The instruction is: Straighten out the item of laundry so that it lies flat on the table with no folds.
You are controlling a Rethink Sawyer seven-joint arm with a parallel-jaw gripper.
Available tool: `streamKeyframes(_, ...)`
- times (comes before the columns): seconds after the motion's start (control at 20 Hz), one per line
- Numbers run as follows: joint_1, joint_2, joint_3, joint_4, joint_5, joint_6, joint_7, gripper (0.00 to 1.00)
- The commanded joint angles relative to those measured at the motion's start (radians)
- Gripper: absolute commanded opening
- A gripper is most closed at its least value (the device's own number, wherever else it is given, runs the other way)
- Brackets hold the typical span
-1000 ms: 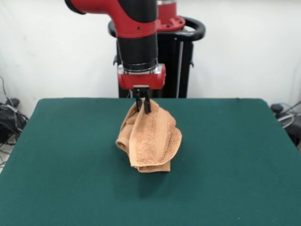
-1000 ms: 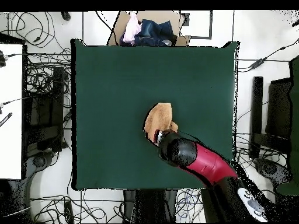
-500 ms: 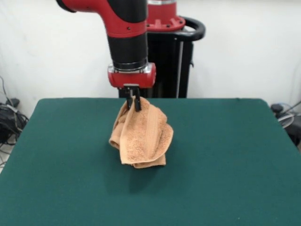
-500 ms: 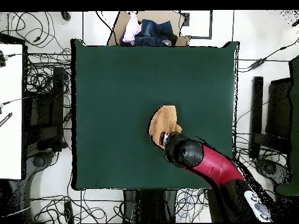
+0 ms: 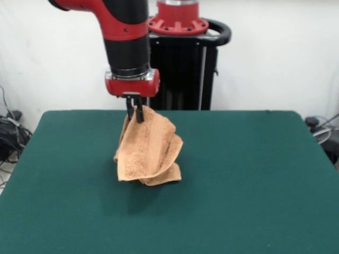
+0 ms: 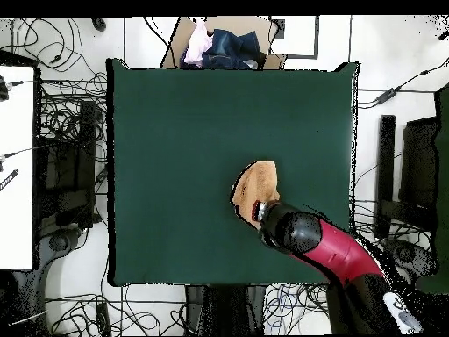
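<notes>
Front view: tool [image 5: 135, 113] pinches the towel [image 5: 148, 151] at its 12 o'clock corner; the folded cloth hangs, lower edge on the worktop [image 5: 254, 174].
Overhead view: arm hides the tool; towel [image 6: 256, 186] right of centre, toward 4 o'clock on the worktop [image 6: 175, 132].

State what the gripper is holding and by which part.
The gripper is shut on the towel, pinching it at its top edge. The towel hangs bunched and folded below, its lower end about at the table.
</notes>
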Motion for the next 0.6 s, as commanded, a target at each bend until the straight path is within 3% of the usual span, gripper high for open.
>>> streamKeyframes(0.05, -0.014, 0.008, -0.018, -0.076, -0.055, 0.157, 0.039, 0.00)
streamKeyframes(0.6, -0.034, -0.027, -0.035, -0.128, -0.144, 0.301, 0.017, 0.00)
